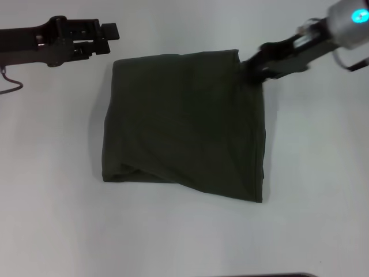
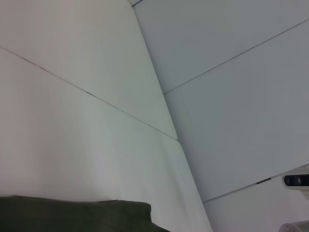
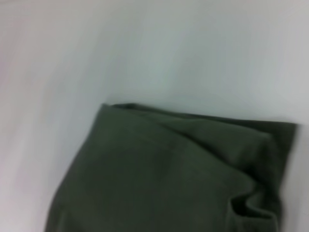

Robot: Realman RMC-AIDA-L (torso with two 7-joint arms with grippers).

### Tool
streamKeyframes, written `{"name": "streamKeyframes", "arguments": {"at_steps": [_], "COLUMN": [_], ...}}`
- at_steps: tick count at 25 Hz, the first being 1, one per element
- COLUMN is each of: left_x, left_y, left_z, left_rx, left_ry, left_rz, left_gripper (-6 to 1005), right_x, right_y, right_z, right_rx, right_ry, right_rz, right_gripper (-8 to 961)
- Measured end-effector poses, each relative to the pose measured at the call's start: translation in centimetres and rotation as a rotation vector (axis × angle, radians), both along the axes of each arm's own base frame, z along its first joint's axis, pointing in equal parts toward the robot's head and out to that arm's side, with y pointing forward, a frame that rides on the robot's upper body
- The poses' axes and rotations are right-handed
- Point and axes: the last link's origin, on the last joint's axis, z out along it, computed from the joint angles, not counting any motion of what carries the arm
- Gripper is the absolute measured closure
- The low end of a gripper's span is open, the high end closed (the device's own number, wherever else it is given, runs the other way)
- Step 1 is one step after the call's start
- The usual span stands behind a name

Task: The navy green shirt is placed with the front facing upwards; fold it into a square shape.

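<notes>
The dark olive green shirt point(image 1: 184, 124) lies folded into a rough square on the white table point(image 1: 52, 202), plain side up, with no letters showing. Its near edge is uneven, with a tucked layer at the near left. My right gripper point(image 1: 252, 62) sits right at the shirt's far right corner, touching or just over the cloth. The right wrist view shows a wrinkled corner of the shirt point(image 3: 169, 179). My left gripper point(image 1: 109, 30) hovers beyond the far left corner, apart from the cloth. An edge of the shirt point(image 2: 72, 215) shows in the left wrist view.
Thin seams point(image 2: 120, 113) run across the white tabletop. A dark cable point(image 1: 11, 86) hangs under my left arm at the far left. A dark strip point(image 1: 271, 275) shows at the near edge of the head view.
</notes>
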Motion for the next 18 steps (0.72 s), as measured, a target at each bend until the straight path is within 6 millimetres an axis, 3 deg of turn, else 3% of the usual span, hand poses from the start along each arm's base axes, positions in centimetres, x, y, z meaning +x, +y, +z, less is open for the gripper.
{"name": "streamKeyframes", "arguments": {"at_steps": [5,9,14,18], "left_x": [0.1,0.3,0.4,0.7], "left_y": [0.0,0.1,0.1,0.1], "left_z": [0.0,-0.1,-0.1,0.2], "left_rx": [-0.002,-0.005,-0.009,-0.001], "left_ry": [-0.002,-0.002,-0.003,-0.033], "left_rz": [-0.001,-0.004,-0.007,-0.018], "left_gripper": [480,480,479,479], "right_x": [3.1,4.2,5.2,6.0], "right_y": [0.1,-0.2,-0.5,-0.8], "right_z": [4.1,5.5,5.1,3.6], "right_rx": [0.121,0.153,0.123,0.094], "right_ry": [-0.008,0.027,0.016,0.027], "right_rz": [-0.093,-0.129,-0.148,-0.166], "right_gripper": [550,549,549,549]}}
